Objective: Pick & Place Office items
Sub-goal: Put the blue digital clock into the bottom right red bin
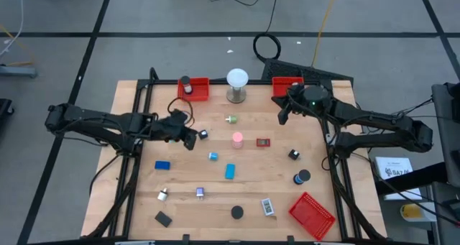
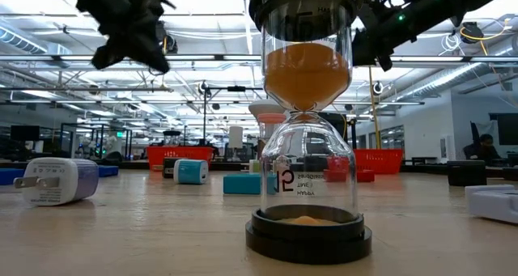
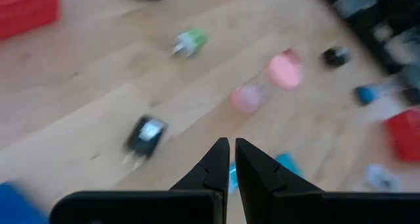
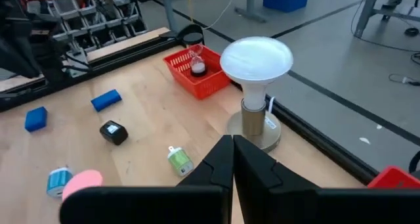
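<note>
High view: the small black plug (image 1: 203, 134) is seen at centre-left of the worktop (image 1: 129, 195), just right of the left gripper (image 1: 191, 138), which is pressed together and empty, while the right gripper (image 1: 282, 118), likewise pressed together, is held upper right.

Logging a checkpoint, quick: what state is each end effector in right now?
Left end effector: closed, holding nothing, above the table.
Right end effector: closed, empty, near the white globe lamp.
</note>
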Controlling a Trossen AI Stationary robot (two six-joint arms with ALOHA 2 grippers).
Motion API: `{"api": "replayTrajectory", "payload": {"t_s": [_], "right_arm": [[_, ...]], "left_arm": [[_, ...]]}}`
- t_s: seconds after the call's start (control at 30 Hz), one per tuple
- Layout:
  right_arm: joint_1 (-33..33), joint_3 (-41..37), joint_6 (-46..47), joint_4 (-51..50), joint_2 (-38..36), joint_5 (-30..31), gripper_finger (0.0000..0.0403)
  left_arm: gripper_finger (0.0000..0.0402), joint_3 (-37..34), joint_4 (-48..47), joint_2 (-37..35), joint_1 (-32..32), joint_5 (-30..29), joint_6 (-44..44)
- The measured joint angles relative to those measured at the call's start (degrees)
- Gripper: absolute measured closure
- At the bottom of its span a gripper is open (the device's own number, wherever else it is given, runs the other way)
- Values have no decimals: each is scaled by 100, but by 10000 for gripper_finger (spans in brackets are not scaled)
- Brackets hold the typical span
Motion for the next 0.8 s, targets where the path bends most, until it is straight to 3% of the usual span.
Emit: {"api": "replayTrajectory", "payload": {"t_s": [0.1,0.37,0.5,0.67,0.8], "right_arm": [[337,13,398,2,0,60,402],[1776,47,1073,28,267,1606,402],[2275,44,1706,85,466,2119,403],[2450,44,1682,42,568,2012,403],[2245,95,1397,40,564,1469,403]], "left_arm": [[376,-2,-422,3,-32,-4,39],[376,-2,-704,3,-180,445,1560],[376,-4,-472,48,-315,455,1886],[376,-11,-335,93,-407,180,1788],[376,-11,97,287,-403,95,1138]]}}
